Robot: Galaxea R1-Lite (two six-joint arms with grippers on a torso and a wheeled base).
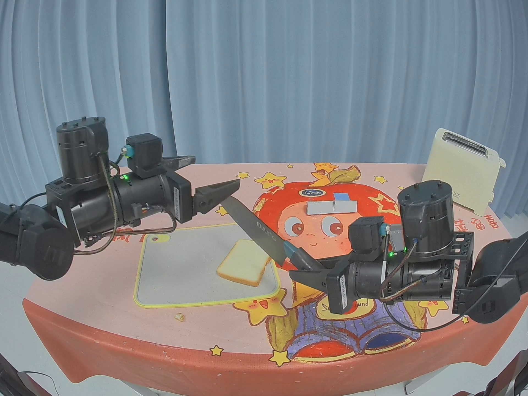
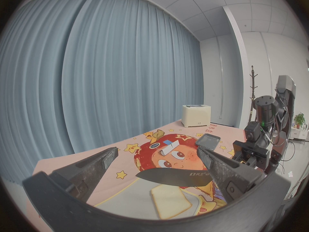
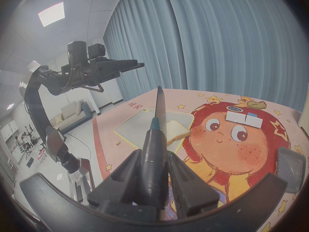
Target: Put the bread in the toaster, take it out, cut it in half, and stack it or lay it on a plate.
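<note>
A slice of bread (image 1: 243,269) lies whole at the right end of a grey cutting board (image 1: 176,273) with a yellow rim. My right gripper (image 1: 301,268) is shut on the handle of a knife (image 1: 254,229). Its dark blade slants up to the left over the bread's far corner, as the left wrist view's knife (image 2: 173,177) and bread (image 2: 170,201) also show. My left gripper (image 1: 215,172) hangs open above the board's far edge, near the blade tip, holding nothing. The cream toaster (image 1: 465,171) stands at the far right of the table.
A dark tray (image 3: 291,168) sits on the table near my right arm. White blocks (image 1: 331,207) with a blue tag lie mid-table, behind the knife. A small crumb (image 1: 179,317) lies in front of the board. The table's front edge is close.
</note>
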